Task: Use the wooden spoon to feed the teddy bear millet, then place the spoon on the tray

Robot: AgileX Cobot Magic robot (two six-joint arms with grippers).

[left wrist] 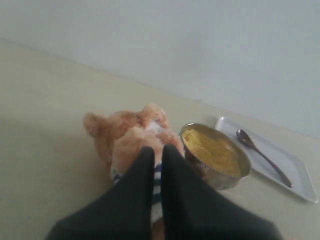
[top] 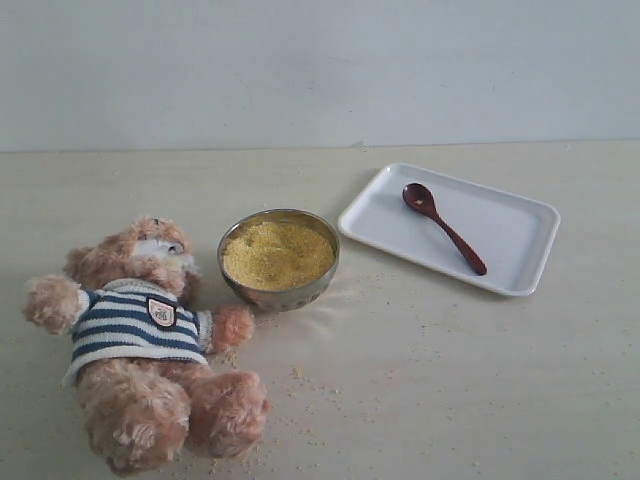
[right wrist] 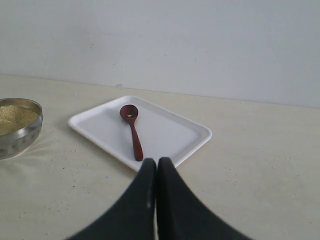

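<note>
The teddy bear (top: 140,340) in its striped shirt lies on its back at the left of the table. Beside its head stands a metal bowl (top: 230,275) heaped with millet (top: 277,254). The wooden spoon (top: 443,226) rests on the white tray (top: 520,225) at the right, with a few grains in its bowl. Neither arm shows in the exterior view. In the left wrist view my left gripper (left wrist: 157,150) is shut and empty, held level well short of the teddy bear (left wrist: 127,135). My right gripper (right wrist: 156,162) is shut and empty, well short of the tray (right wrist: 170,130) and the wooden spoon (right wrist: 133,131).
Loose millet grains (top: 300,385) are scattered on the table in front of the bowl and around the bear's legs. A pale wall runs along the back of the table.
</note>
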